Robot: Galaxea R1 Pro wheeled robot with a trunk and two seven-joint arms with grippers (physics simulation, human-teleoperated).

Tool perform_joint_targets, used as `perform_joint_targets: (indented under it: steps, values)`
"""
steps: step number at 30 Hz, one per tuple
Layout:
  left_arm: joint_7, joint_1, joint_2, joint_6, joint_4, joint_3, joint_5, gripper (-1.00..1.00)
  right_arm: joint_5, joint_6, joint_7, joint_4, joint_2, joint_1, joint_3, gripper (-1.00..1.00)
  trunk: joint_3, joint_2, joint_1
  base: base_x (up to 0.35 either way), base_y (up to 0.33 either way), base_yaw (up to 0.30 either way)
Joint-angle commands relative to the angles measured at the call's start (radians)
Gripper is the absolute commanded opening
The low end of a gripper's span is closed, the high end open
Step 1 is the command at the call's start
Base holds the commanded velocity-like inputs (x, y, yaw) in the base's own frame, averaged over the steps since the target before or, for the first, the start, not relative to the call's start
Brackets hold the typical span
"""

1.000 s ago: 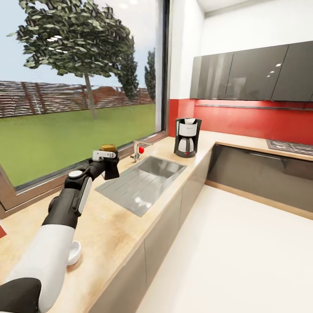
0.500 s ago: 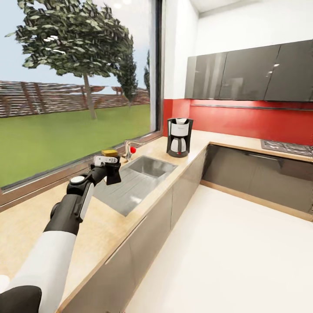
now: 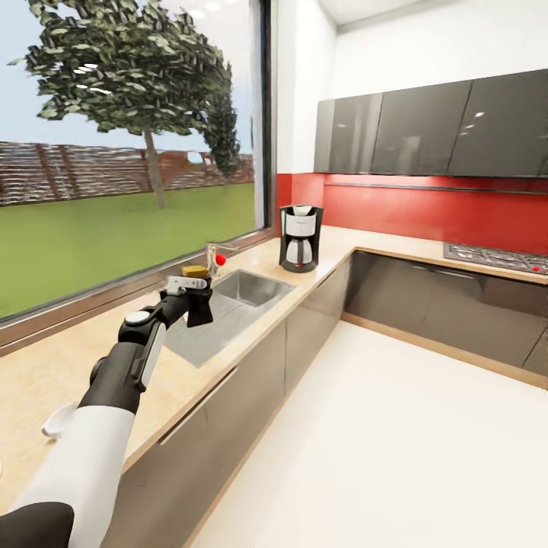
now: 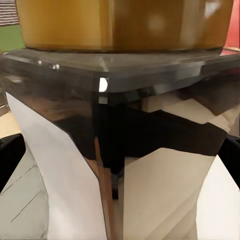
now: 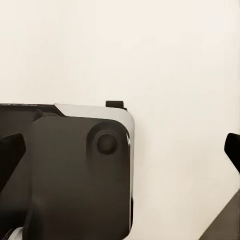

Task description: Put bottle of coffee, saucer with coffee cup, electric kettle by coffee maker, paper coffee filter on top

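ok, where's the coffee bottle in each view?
Head view: coffee bottle at the left gripper, centre-left, above the sink drainboard.
Left wrist view: close up, gold lid over dark glass.
Right wrist view: not in it.
Shared landmark: the grey drainboard.

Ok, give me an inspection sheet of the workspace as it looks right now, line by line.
Surface: light wood-look countertop along the window, with a steel sink set into it.
Job's things: coffee maker stands on the counter past the sink; bottle of coffee, gold lid, is in the left gripper; a white saucer-like dish lies on the counter by the arm.
Clutter: faucet with red knob at the sink.
Grippers: left shut on the bottle, held over the sink's drainboard; right, state cannot be told.
Cables: nothing seen.
Surroundings: large window, red backsplash, dark wall cabinets, stovetop, pale floor.
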Motion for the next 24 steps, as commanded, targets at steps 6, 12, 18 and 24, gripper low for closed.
perform_joint_targets:
  steps: [6,12,18,24]
  values:
    - [-0.013,0.092,-0.007,-0.107,-0.011,-0.045,-0.006,-1.00,-0.009,-0.001,-0.001,-0.001,0.000,0.000,0.008,1.00,-0.002,-0.002,0.001,0.127,-0.272,0.000]
    - [-0.012,0.107,-0.028,-0.134,-0.002,-0.095,-0.006,-1.00,-0.009,-0.001,-0.001,-0.002,0.000,0.000,0.008,1.00,-0.002,-0.002,0.001,0.185,-0.270,0.000]
    - [-0.011,0.108,-0.030,-0.135,-0.002,-0.098,-0.006,-1.00,-0.009,-0.001,-0.001,-0.002,0.000,0.000,0.008,1.00,-0.002,-0.002,0.001,0.243,-0.248,0.000]
    - [-0.010,0.109,-0.029,-0.135,0.000,-0.097,-0.006,-1.00,-0.008,-0.001,-0.001,-0.002,0.000,0.000,0.008,1.00,-0.002,-0.002,0.001,0.273,-0.224,0.000]
